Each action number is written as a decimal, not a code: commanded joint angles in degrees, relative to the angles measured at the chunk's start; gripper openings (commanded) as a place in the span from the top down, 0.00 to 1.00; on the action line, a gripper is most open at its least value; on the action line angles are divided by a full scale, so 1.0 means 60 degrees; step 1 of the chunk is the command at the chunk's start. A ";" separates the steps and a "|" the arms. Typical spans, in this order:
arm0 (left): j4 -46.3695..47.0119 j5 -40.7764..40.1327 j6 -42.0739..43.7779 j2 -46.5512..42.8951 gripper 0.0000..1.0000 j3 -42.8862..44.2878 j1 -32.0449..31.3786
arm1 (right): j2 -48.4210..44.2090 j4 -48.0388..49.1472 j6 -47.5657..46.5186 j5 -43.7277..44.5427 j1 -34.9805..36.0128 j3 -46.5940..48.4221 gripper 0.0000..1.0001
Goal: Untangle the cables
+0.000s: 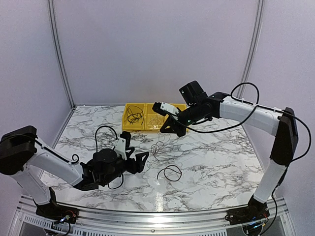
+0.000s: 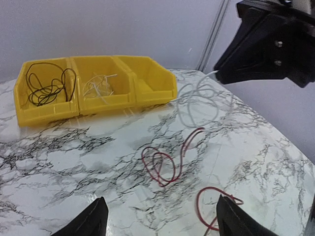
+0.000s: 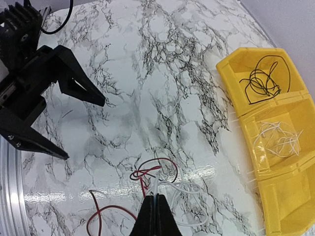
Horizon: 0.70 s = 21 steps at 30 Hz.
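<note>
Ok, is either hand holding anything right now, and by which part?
Right hand pinches the white cable at a raised strand; left hand is open, empty.

Two thin red cables looped flat, loose white cable coiled just beside them

table open right of loose cables; yellow bins bar the back

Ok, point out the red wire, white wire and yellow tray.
red wire (image 2: pixel 158 166): left wrist view, coiled middle.
white wire (image 2: pixel 197 105): left wrist view, looped part.
yellow tray (image 2: pixel 47 113): left wrist view, front wall.
</note>
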 commanded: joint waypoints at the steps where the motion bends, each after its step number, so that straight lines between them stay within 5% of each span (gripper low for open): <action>1: 0.0513 0.0184 0.0755 -0.0682 0.21 0.0253 -0.0440 | -0.0209 0.0104 0.0087 -0.0293 0.0059 0.0181 1.00; 10: 0.0083 -0.1355 0.0273 0.0024 0.25 0.1650 -0.0512 | -0.0593 0.0500 0.0430 -0.1065 -0.0102 0.0061 1.00; 21: 0.0050 -0.1088 0.0448 0.1069 0.32 0.2801 -0.0449 | -0.1202 0.0862 0.0727 -0.2070 -0.0338 -0.0580 1.00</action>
